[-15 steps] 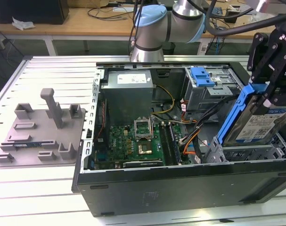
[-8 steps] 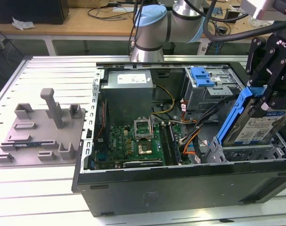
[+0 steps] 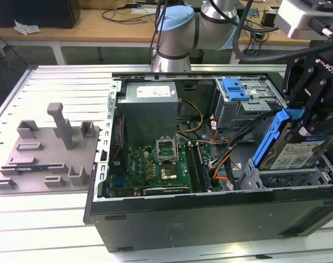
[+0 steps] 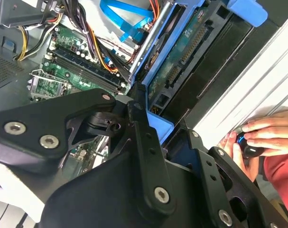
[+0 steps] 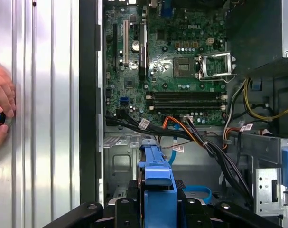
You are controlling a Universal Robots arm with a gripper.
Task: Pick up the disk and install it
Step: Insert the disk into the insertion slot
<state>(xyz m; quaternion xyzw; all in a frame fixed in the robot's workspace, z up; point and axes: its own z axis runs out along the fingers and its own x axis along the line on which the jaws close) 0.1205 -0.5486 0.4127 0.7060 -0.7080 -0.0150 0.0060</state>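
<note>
My gripper [image 3: 304, 121] is shut on the disk [image 3: 295, 154], a silver drive with a white-and-blue label in a blue carrier. In the exterior view it hangs tilted at the right end of the open computer case [image 3: 210, 219], just above the metal bay in the case's near right corner. In the first wrist view the carrier's blue end [image 5: 158, 175] sticks out between the black fingers [image 5: 122, 206], above the case floor and cables. The second wrist view has the disk's underside circuit board [image 4: 181, 52] beside the bay's metal rail, with the black gripper linkage [image 4: 144, 142] in front.
The case holds a green motherboard [image 3: 161, 164], a power supply [image 3: 150, 104], orange and black cables [image 5: 200, 137] and a drive cage with a blue latch [image 3: 235, 87]. A grey holder with posts [image 3: 51, 148] lies on the exterior view's left. A person's hand [image 5: 1, 109] rests on the ribbed table.
</note>
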